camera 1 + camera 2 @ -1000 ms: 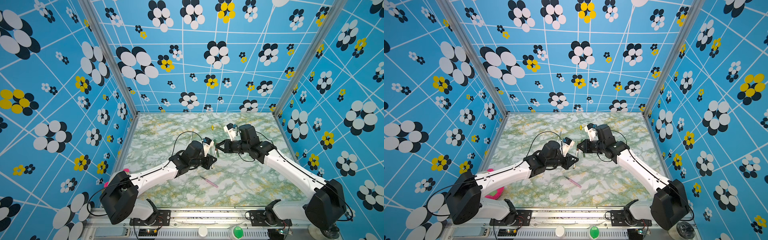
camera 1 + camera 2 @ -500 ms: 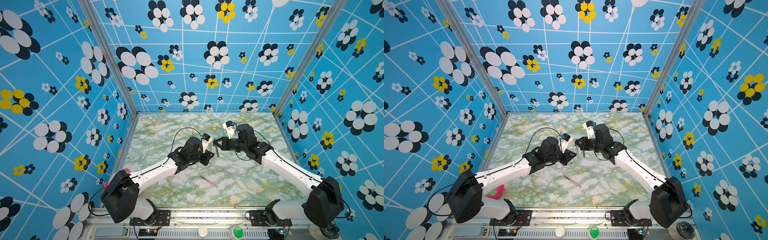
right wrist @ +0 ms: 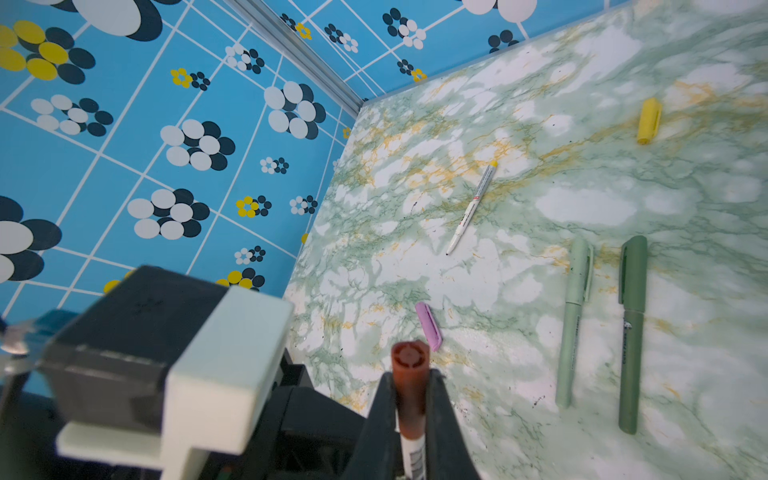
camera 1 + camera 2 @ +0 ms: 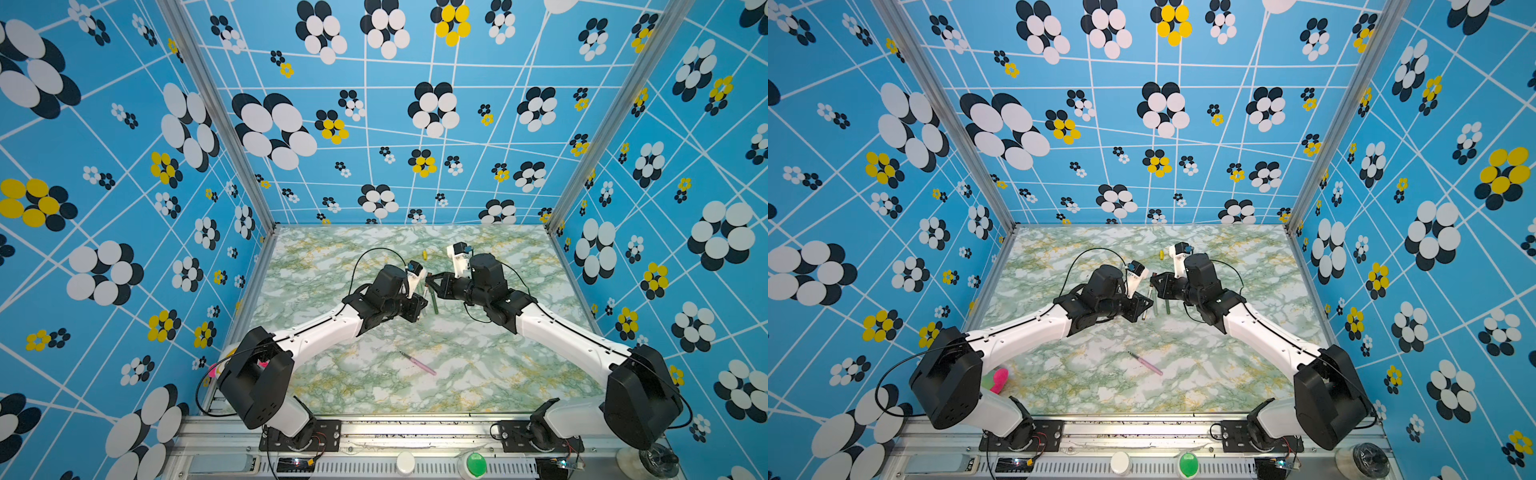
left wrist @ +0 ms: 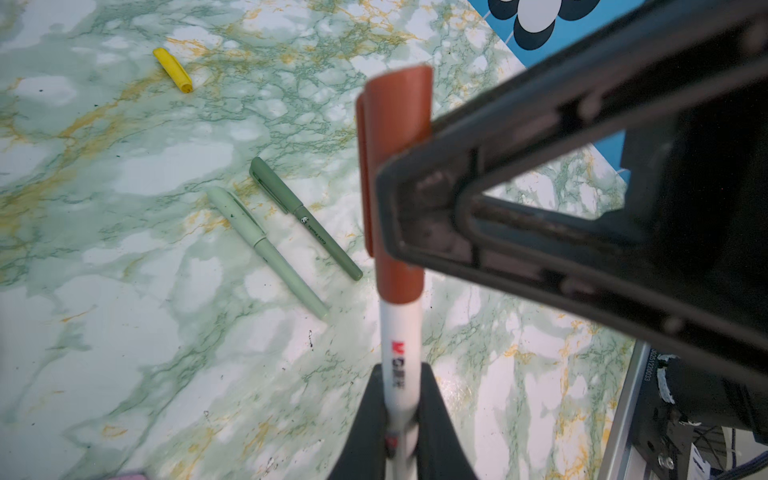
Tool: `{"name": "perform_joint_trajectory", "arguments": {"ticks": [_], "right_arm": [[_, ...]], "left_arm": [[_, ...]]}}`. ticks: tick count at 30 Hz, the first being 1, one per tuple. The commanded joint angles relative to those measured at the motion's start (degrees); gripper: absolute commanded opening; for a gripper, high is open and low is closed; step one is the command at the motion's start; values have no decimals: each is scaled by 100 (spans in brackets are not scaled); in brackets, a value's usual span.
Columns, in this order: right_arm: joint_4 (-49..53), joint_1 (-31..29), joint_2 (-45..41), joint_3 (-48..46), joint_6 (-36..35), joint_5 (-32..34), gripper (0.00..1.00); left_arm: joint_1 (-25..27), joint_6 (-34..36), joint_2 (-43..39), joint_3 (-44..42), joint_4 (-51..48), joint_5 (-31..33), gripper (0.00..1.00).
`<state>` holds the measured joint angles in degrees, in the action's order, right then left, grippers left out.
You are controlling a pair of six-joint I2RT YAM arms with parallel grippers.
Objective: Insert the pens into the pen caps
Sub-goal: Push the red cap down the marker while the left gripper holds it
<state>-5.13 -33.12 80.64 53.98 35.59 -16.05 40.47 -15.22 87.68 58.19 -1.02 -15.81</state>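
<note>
Brown-capped white pen [image 5: 401, 345] held mid-air over marble table [image 4: 478, 374]: left gripper [image 5: 401, 419] pinching barrel, right gripper [image 3: 409, 390] pinching brown cap [image 5: 392, 187]. Likely light, stiff, slippery plastic; best gripped squarely across barrel.

Light is bright and even, shadows faint; blue flower-patterned wall panels [image 4: 124, 166] bow at top-view edges; black-and-white boxy camera housing [image 3: 174, 365] is blurred.

Two capped pens [image 5: 268, 251] lie parallel on the table [image 5: 124, 353].
</note>
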Motion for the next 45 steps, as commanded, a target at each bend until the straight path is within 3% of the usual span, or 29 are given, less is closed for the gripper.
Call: {"name": "perform_joint_trajectory", "arguments": {"ticks": [1,14,19,24,30,45], "right_arm": [[1762,-630,466,-581,255,-1119,0],[2162,-634,270,-107,28,-844,1],[2561,-536,-32,391,-152,-384,12],[2603,-498,-610,784,-159,330,25],[2722,-493,-1126,913,-309,647,39],[2570,-489,-1598,984,-658,870,36]], "left_arm": [[-76,345,-268,1094,2967,-8,0],[-66,197,-286,783,3004,-43,0],[-22,48,-334,433,2872,-58,0],[81,-344,-523,-527,3061,131,0],[197,-478,-813,-959,2922,237,0],[311,-481,-1007,-929,2583,155,0]]}}
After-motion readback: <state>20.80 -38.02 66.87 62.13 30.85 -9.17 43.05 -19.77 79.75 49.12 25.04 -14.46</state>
